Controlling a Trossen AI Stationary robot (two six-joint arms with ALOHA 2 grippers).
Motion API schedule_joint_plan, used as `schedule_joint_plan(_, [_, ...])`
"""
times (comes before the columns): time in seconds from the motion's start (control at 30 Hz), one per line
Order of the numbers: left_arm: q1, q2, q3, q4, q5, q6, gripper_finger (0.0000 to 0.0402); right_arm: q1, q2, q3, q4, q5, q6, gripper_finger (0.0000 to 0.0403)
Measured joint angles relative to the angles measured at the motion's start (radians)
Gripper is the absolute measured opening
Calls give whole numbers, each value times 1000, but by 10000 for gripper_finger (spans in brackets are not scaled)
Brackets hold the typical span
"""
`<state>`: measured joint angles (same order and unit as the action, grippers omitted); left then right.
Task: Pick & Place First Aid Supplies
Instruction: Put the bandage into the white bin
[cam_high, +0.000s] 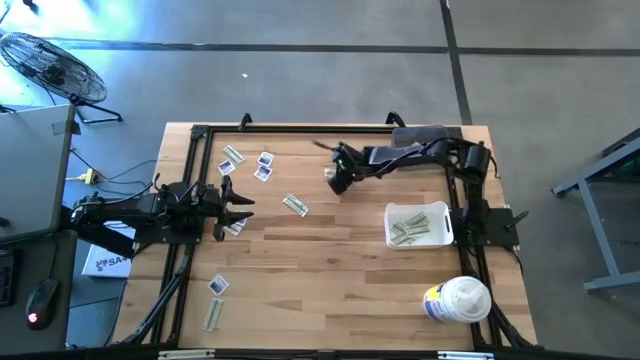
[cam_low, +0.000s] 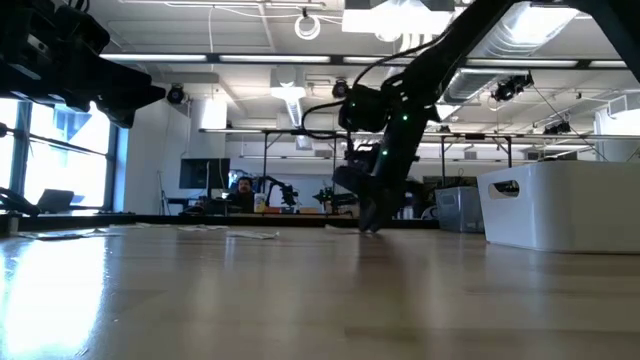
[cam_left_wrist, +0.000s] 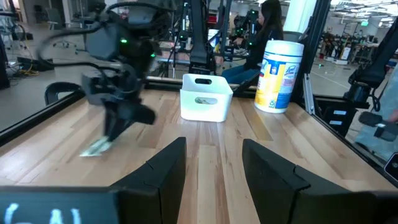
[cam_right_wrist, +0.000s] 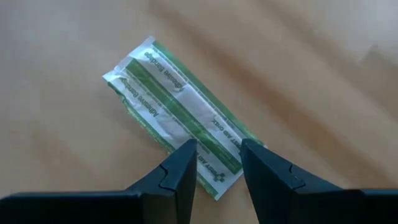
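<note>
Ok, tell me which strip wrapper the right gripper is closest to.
The green-striped strip wrapper directly beneath the right gripper, whose open fingers straddle one end of it. The other loose wrappers lie farther left, toward the left gripper.

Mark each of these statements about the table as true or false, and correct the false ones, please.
1. The white bin already holds some strip wrappers. True.
2. The right gripper hangs over a green-striped strip packet with its fingers apart. True.
3. The white tub lies inside the bin. False: it stands on the table, apart from the bin, nearer the front edge.
4. The left gripper is shut on a square sachet. False: it is open and holds nothing.
5. Several packets lie loose on the left half of the table. True.
</note>
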<state>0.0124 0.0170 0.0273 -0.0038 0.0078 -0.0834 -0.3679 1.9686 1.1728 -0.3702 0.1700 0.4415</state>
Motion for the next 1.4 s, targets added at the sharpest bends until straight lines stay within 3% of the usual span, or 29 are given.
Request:
schedule_joint_plan(0.17, [0,0,0,0,0,0,156,79,-38,-2,-150,-43,-23,121])
schedule_joint_plan(0.43, [0,0,0,0,0,0,156,223,-77,-6,-239,-100,103,121])
schedule_joint_plan(0.6, [0,0,0,0,0,0,156,282,-136,-5,-191,-65,135,121])
schedule_joint_plan(0.77, [0,0,0,0,0,0,156,336,-144,-5,-90,-20,27,121])
schedule_joint_plan(0.97, [0,0,0,0,0,0,156,392,-76,-5,-5,-7,-67,121])
schedule_joint_plan(1.17, [0,0,0,0,0,0,156,395,-34,-4,17,124,-96,121])
schedule_joint_plan(1.4, [0,0,0,0,0,0,156,383,-35,-4,25,49,-136,121])
